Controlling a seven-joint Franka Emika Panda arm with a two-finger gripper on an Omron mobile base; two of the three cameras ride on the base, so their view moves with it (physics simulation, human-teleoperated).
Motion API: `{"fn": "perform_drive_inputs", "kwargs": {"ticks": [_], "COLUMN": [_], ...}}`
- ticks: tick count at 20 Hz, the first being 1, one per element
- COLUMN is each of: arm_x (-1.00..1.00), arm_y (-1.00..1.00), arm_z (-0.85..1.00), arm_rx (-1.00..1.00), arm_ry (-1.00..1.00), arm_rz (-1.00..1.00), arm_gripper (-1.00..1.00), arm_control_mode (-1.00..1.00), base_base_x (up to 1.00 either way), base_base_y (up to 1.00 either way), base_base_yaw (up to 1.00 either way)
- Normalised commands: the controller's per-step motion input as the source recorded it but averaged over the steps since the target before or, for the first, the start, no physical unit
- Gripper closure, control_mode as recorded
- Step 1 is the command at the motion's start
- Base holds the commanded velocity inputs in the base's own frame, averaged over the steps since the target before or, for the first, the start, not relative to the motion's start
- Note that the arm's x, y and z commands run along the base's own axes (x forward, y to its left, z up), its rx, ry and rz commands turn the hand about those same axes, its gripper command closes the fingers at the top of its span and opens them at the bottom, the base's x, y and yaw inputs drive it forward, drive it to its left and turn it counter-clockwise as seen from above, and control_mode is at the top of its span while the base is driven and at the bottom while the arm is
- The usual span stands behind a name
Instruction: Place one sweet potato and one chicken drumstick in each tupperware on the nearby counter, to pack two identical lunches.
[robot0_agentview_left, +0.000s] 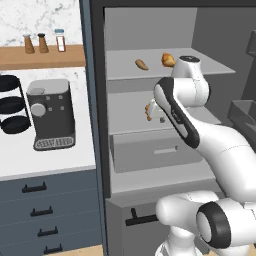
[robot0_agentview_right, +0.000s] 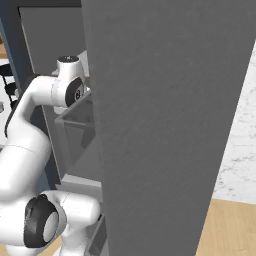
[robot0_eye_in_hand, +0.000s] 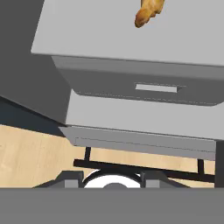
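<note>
1. Inside the open fridge (robot0_agentview_left: 150, 30), my arm reaches toward the middle shelf (robot0_agentview_left: 125, 112), my wrist bent just above it.
2. One chicken drumstick (robot0_agentview_left: 148, 111) lies on that middle shelf, partly hidden behind my forearm in the left base view; the hand view shows a golden-orange drumstick at the top edge on a grey shelf, above a drawer (robot0_eye_in_hand: 144, 87) with a slot handle.
3. On the top shelf (robot0_agentview_left: 200, 67), a sweet potato (robot0_agentview_left: 142, 64) rests to the left, and a second drumstick (robot0_agentview_left: 168, 60) sits near it to the right, the two apart.
4. My fingers hold nothing I can see; whether they stand parted or closed, I cannot tell.
5. To the left, the white counter (robot0_agentview_left: 15, 155) carries a coffee machine (robot0_agentview_left: 51, 114).
6. In the right base view, the fridge door (robot0_agentview_right: 170, 125) blocks most of the scene.
</note>
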Motion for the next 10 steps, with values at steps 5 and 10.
{"fn": "perform_drive_inputs", "kwargs": {"ticks": [5, 10], "arm_x": [0.17, 0.86], "arm_y": [-0.14, -0.26], "arm_z": [0.00, 0.00], "arm_rx": [0.01, 0.02], "arm_ry": [-0.01, -0.06], "arm_rz": [-0.02, -0.20], "arm_gripper": [-1.00, -1.00], "arm_control_mode": [-1.00, -1.00], "base_base_x": [0.00, 0.00], "base_base_y": [0.00, 0.00], "base_base_yaw": [0.00, 0.00]}}
